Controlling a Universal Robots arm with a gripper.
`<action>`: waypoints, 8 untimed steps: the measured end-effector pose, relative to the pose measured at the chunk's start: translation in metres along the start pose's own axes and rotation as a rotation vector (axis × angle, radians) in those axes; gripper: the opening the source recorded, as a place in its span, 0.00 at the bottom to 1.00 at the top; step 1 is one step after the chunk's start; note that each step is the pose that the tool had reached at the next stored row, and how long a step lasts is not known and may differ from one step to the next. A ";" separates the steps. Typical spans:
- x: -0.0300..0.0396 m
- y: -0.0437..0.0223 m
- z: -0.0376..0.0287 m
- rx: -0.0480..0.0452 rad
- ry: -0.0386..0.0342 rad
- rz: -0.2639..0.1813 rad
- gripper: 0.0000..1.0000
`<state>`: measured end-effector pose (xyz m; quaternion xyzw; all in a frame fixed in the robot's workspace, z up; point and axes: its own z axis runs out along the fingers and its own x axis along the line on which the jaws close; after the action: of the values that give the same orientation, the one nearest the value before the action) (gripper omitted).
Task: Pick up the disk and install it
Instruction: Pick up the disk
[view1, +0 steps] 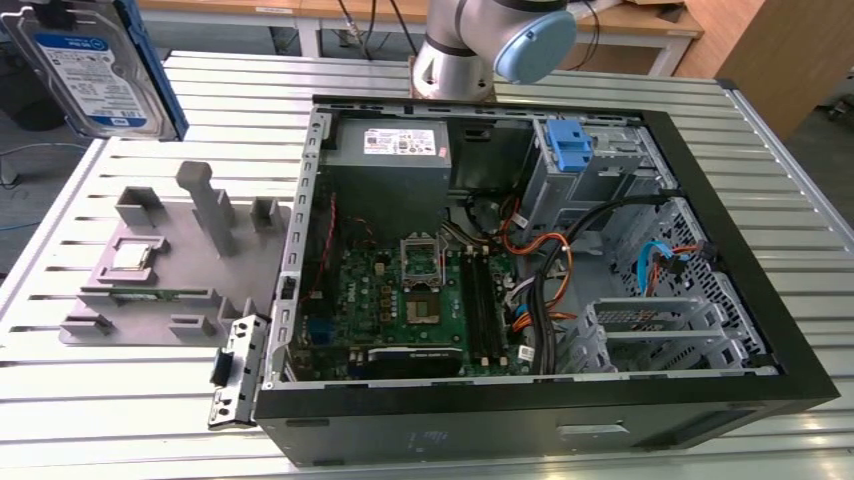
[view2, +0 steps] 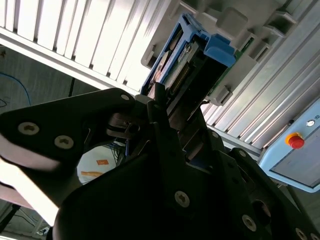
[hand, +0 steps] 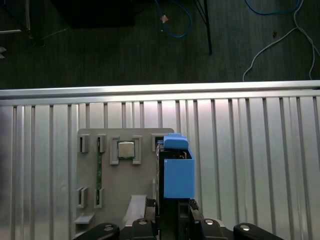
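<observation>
Your gripper (view2: 177, 107) is clamping down on the disk (view2: 197, 60) right now. In the second wrist view the dark fingers (view2: 162, 130) are pressing in on the drive from both sides, and the blue carrier end is sticking out past them. In the first wrist view you're seeing it edge-on: the gripper (hand: 172, 222) is squeezing the disk (hand: 177, 172), and the blue plastic frame is standing up out of it.

In the exterior view the disk (view1: 96, 68) is hanging in the air at the far side on the exterior view's left, label facing the camera. It's riding well clear of the slatted metal table (view1: 134, 420) and well apart from the open computer case (view1: 534, 430).

The grey holder tray (view1: 160, 270) is lying on the table just beside the case, on the exterior view's left. In the first wrist view that tray (hand: 115, 190) is carrying 1 square processor chip (hand: 125, 149) in a pocket and 1 green memory stick (hand: 99, 172) in a slot next to it.

Inside the case, the grey power supply (view1: 394, 148) is sitting along the far wall, with the green motherboard (view1: 400, 300) lying nearer. A blue bracket (view1: 570, 148) is sitting in the drive cage at the far side toward the exterior view's right, and orange and black cables (view1: 561, 250) are looping between them. The arm's base (view1: 487, 45) is standing just past the far edge of the case.

In the second wrist view a red button (view2: 295, 140) on a yellow ring is showing on a grey panel off the table's edge.
</observation>
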<state>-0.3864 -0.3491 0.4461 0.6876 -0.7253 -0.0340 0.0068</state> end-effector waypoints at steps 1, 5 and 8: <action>0.0000 0.0000 -0.0001 0.0000 0.0000 0.000 0.35; 0.0000 0.0001 -0.0014 -0.0001 0.0001 0.000 0.35; -0.0001 0.0002 -0.0032 -0.0001 0.0001 0.000 0.35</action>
<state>-0.3864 -0.3491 0.4493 0.6876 -0.7253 -0.0340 0.0069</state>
